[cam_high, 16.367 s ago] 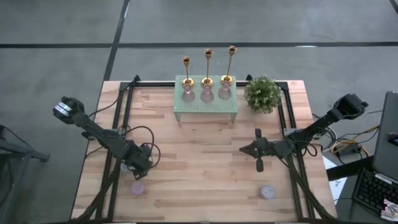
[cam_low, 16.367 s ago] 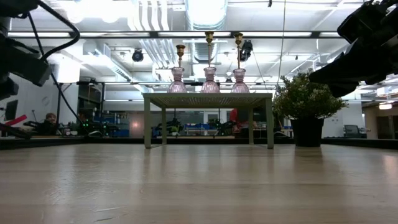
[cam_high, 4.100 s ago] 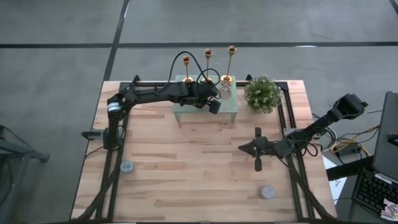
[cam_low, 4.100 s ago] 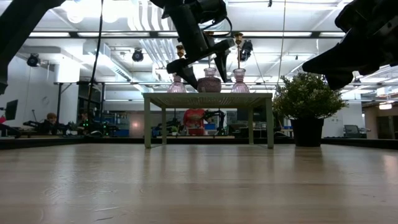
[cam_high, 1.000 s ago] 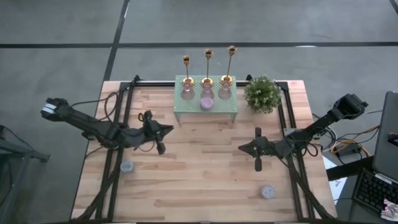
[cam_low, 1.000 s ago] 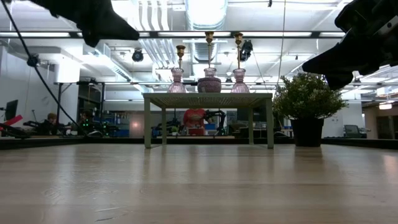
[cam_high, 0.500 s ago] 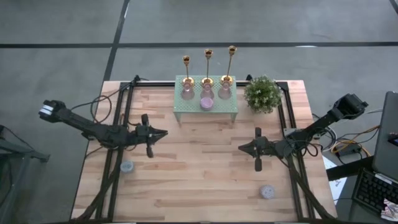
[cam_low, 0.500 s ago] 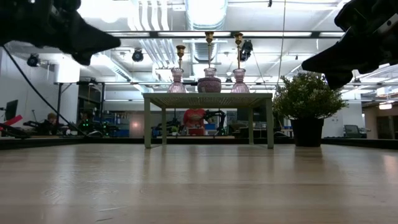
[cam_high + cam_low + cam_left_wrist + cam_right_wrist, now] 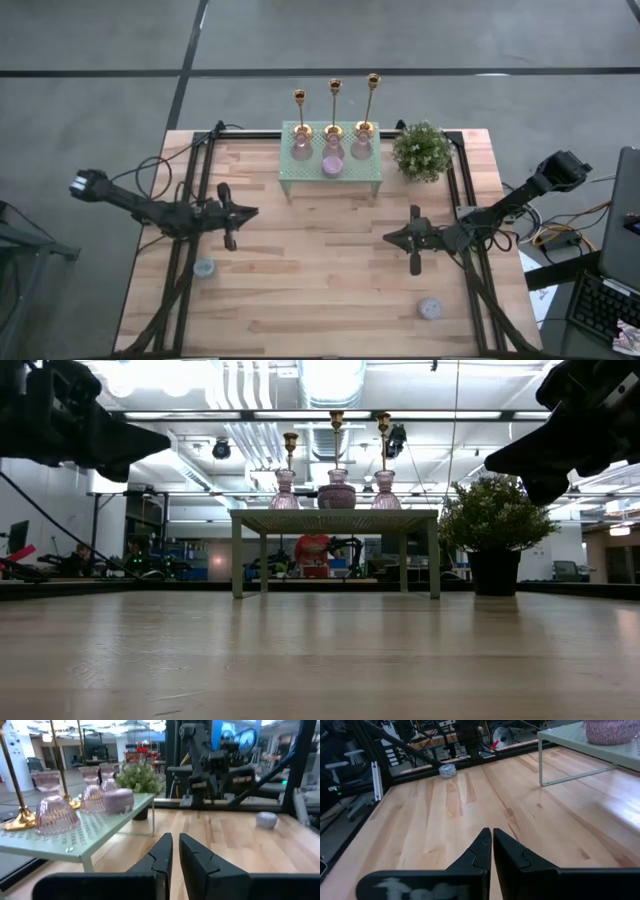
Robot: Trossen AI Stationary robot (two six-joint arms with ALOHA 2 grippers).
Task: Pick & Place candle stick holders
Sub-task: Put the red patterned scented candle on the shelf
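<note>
Candle stick holders: three gold ones are seen in a row along the far edge of the small green perforated stand point(image 9: 330, 172), upright, heights differing. The shortest candle stick holder point(image 9: 299, 113) is at the stand's left end, the middle candle stick holder point(image 9: 334, 105) at its centre, the tallest candle stick holder point(image 9: 371, 101) at its right end, nearest the potted plant point(image 9: 421, 150). None is held or touched by a gripper.

Three pink ribbed glass vases point(image 9: 331, 151) are placed on the stand just in front of the gold bases; in the low view a squat, darker purple round container is seen set in front of the centre one point(image 9: 336, 491). The potted plant is stood on the wooden table point(image 9: 330, 280) just right of the stand.

The left gripper point(image 9: 229, 213) is held above the table, left of and nearer than the stand, well apart from it; its fingers are seen nearly together in the left wrist view point(image 9: 174, 851), a thin slit between them, nothing gripped. The right gripper point(image 9: 414, 243) is parked over the table right of and nearer than the stand, fingers pressed together point(image 9: 491, 842), nothing gripped.

Two small grey round objects are lying on the table well in front of the stand: one at the left point(image 9: 204, 268), one at the right point(image 9: 430, 308).
</note>
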